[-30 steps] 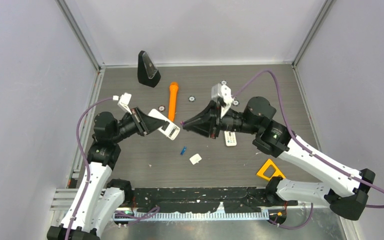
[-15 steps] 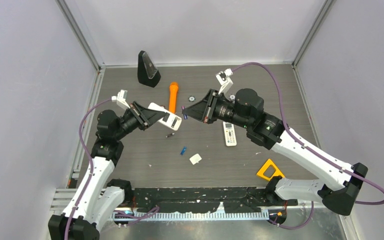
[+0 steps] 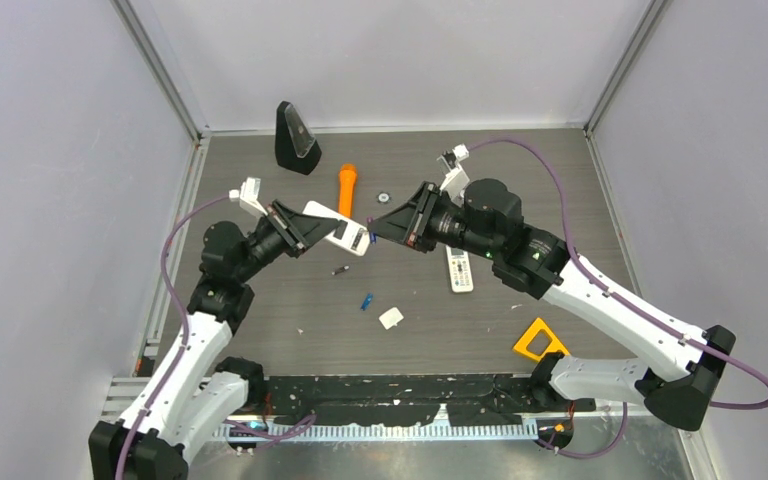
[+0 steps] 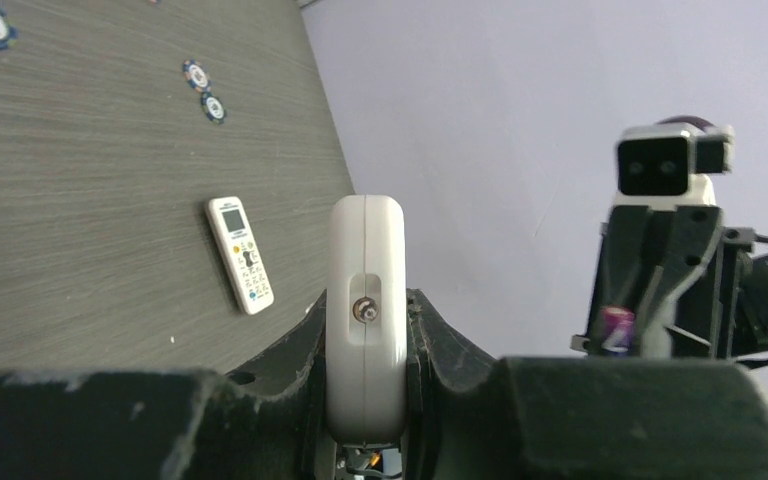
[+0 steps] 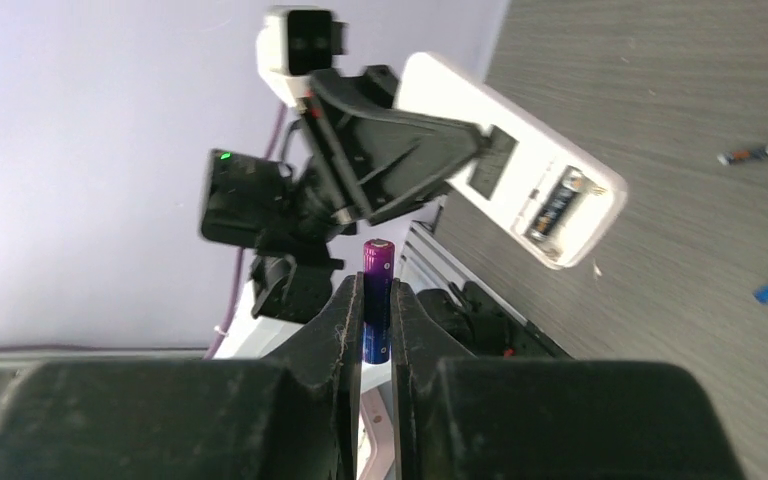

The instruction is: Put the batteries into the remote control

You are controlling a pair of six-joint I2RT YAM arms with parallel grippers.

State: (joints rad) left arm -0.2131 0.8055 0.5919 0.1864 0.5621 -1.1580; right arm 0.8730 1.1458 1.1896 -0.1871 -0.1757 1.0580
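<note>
Top external shows the left gripper (image 3: 310,228) clamped on the white remote (image 3: 343,232), held clear of the table (image 3: 560,200), its free end toward 3 o'clock. Just beyond that end, the right gripper (image 3: 380,228) pinches a purple battery (image 5: 377,285), its long axis across the gripper, pointing to 12 o'clock. From the right wrist, the remote's open battery bay (image 5: 552,205) lies at 3 o'clock of the battery tip, and the right arm is nearer.
</note>
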